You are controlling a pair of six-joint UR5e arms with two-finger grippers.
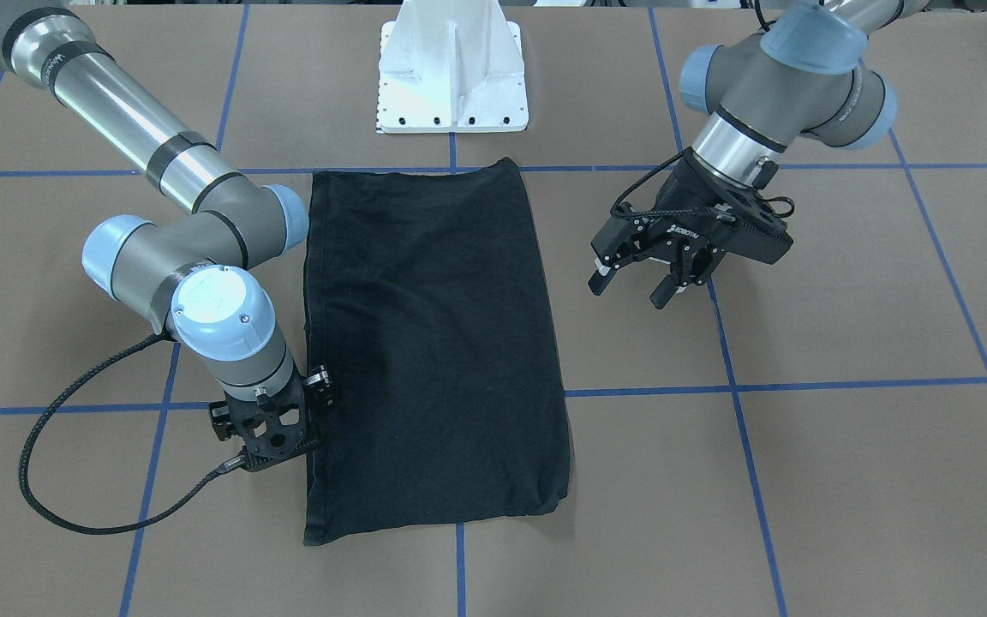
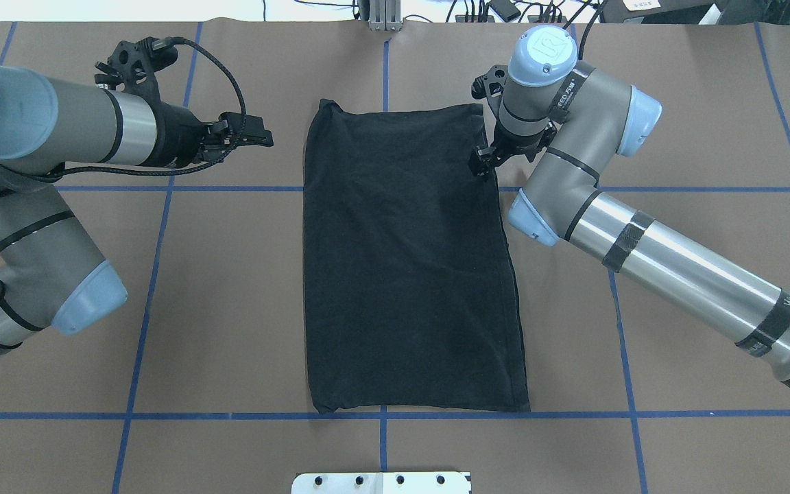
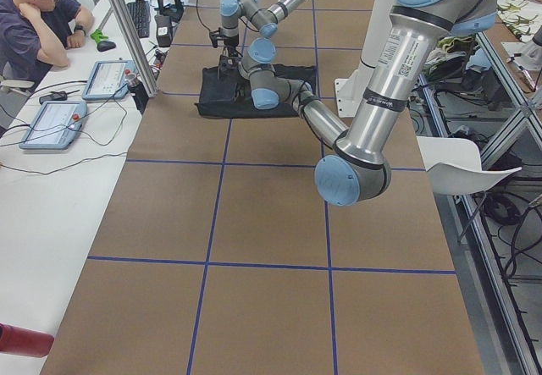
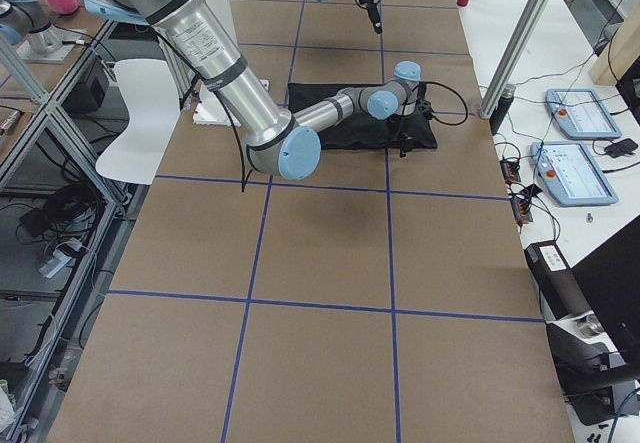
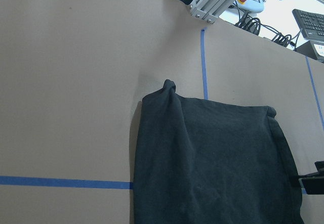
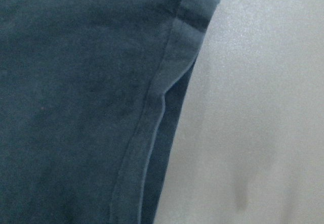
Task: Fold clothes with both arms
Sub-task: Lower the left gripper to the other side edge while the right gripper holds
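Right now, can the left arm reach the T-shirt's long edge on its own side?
Probably yes: the left gripper hangs open beside the T-shirt, only bare table between them; the right gripper is at the opposite edge.

The T-shirt (image 2: pixel 409 261) is soft, matt black cloth with a stitched hem. The bench (image 2: pixel 230 309) has a dull brown cover like paper, with lines of smooth blue tape (image 2: pixel 162 416). The left arm (image 2: pixel 31 226) and right arm (image 2: pixel 676 267) have shiny metal tubes, matt grey joints and smooth pale blue caps; the left hand (image 1: pixel 629 291) is matt black.
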